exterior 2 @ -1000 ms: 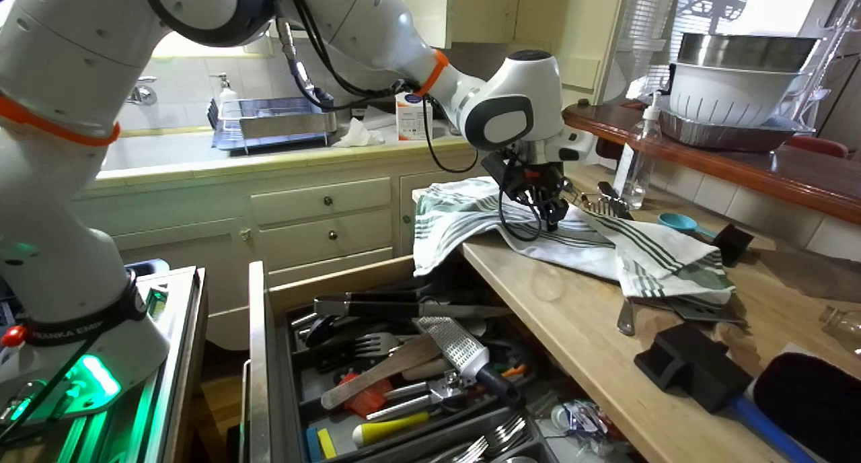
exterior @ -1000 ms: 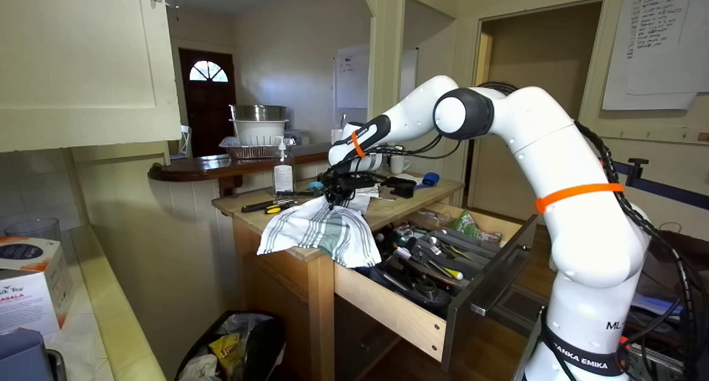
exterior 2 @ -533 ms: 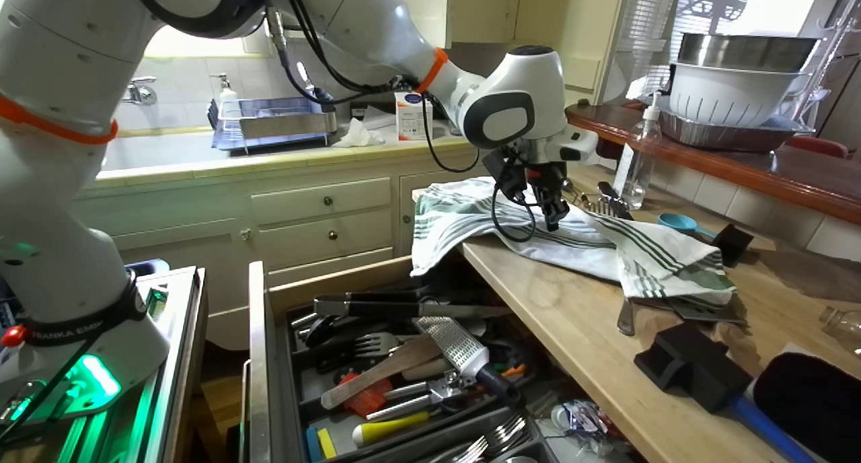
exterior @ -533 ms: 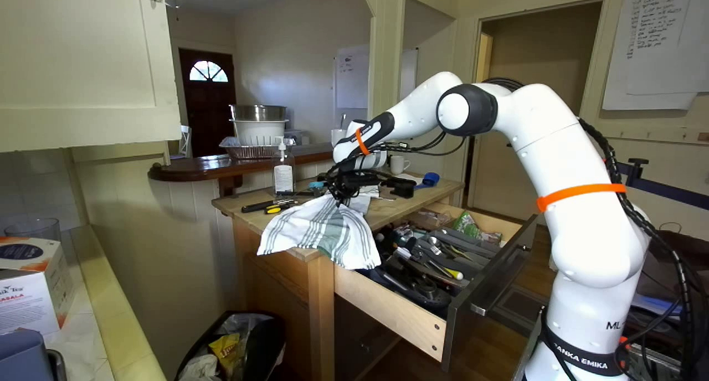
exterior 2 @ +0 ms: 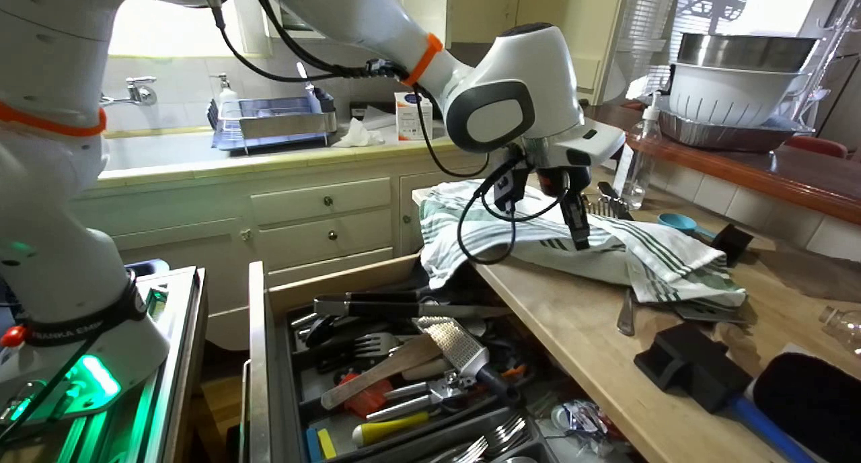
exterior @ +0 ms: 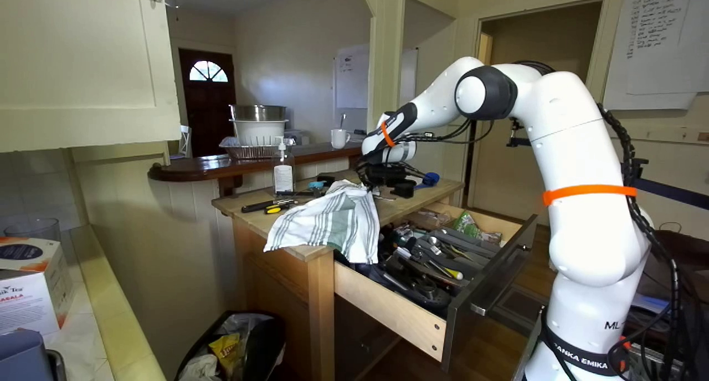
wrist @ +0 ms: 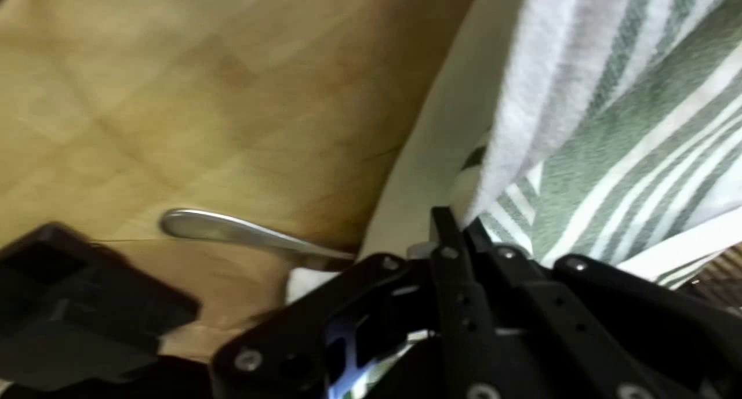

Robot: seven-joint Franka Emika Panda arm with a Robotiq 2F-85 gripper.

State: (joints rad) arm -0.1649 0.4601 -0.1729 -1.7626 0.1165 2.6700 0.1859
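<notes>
Loosely rumpled, green-striped white towel [exterior: 339, 221]

White towel [exterior: 332, 226] with green stripes

Free room about the towel [exterior 2: 672, 247]: open air over its hanging part; a bare strip of bench [exterior 2: 565, 315] just beside it. Obstacles: gripper [wrist: 461, 220] clamped on its edge; bottle [exterior 2: 642, 167] and raised ledge [exterior: 205, 166] behind it; black block [exterior 2: 693, 365] near it; pulled-out drawer [exterior: 388, 310] beside and below it.
</notes>
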